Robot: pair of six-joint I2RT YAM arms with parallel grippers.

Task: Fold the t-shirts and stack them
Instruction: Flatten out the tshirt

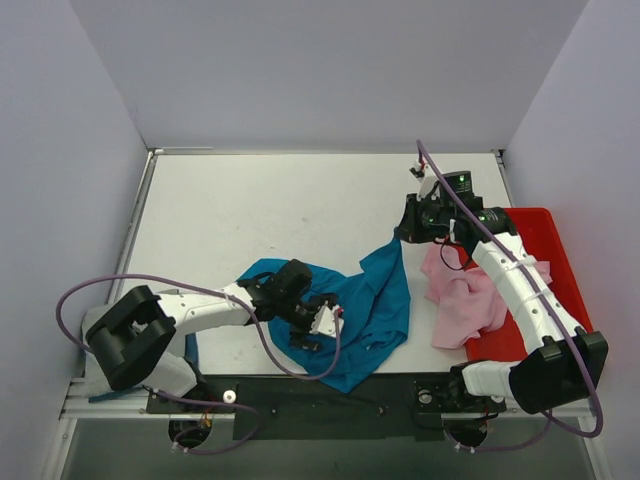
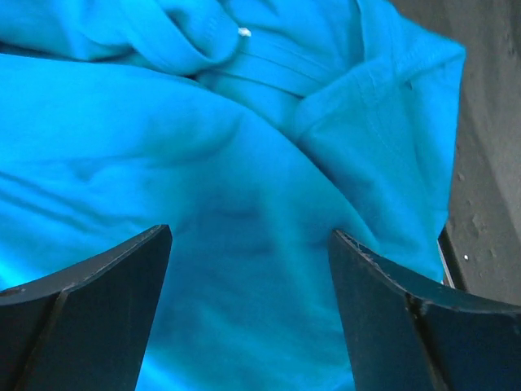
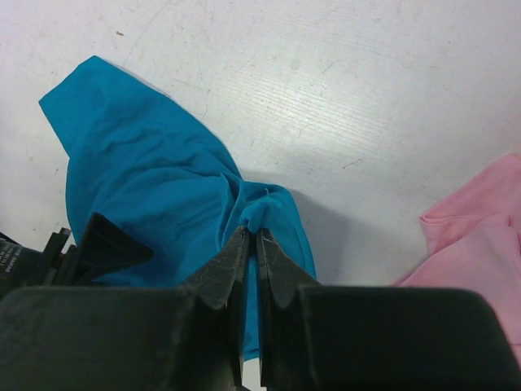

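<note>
Closest to us, well to the left of the red tray [image 1: 545, 235], the left gripper [image 2: 250, 232] hangs over the teal-blue shirt [image 1: 370, 300]. Its jaws are wide open with nothing between them — only blue cloth lies underneath. I think it is there to hold down or grab the near part, so the shirt does not slide.

The teal-blue shirt lies crumpled on the table [image 1: 250, 210], left of the tray and not touching it. The pale pink shirt [image 1: 465, 305] sits in a heap between them, partly on the tray's left edge.

Farther back, just by the tray's far left corner, the right gripper [image 3: 252, 235] has its jaws squeezed tight on one corner of the blue shirt. That pull draws the cloth into a point. So the shirt's long way runs on a slant — from the near bunch under the left gripper up toward the tray's far end. The pull looks meant to stretch the shirt flat before any fold.
</note>
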